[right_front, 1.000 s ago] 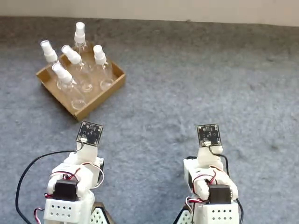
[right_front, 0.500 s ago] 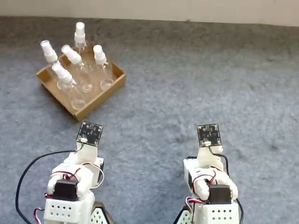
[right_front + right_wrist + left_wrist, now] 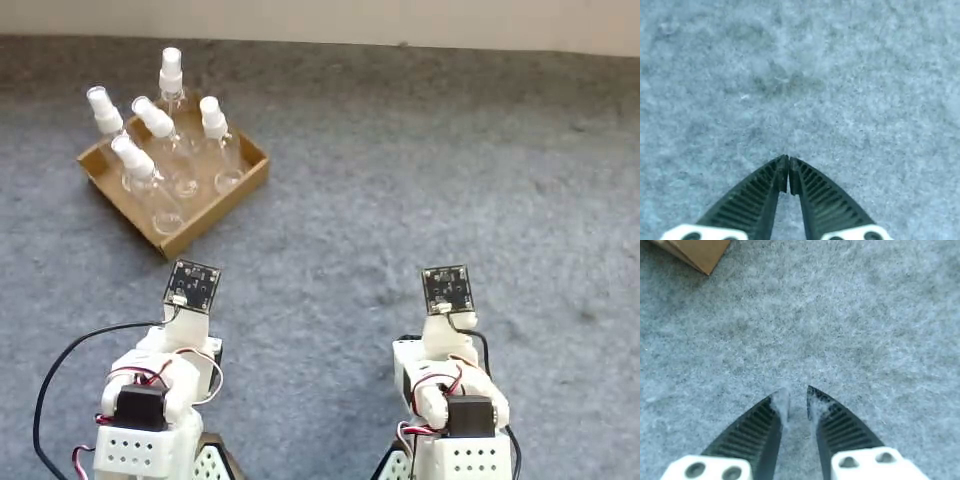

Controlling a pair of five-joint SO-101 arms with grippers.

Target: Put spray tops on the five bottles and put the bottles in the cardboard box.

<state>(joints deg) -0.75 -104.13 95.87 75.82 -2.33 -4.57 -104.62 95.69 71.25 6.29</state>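
Hanging empty over the grey worktop, the left jaws are standing a crack apart and the right jaws are sitting closed. Nothing is stirring since a second ago: five capped bottles are sitting in the box, so the job is looking finished.

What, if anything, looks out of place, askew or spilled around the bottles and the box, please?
Nothing serious stands out. The five bottles all carry spray tops and stand, leaning slightly, in the cardboard box, which sits turned diagonally on the table. Nothing looks spilled or damaged.
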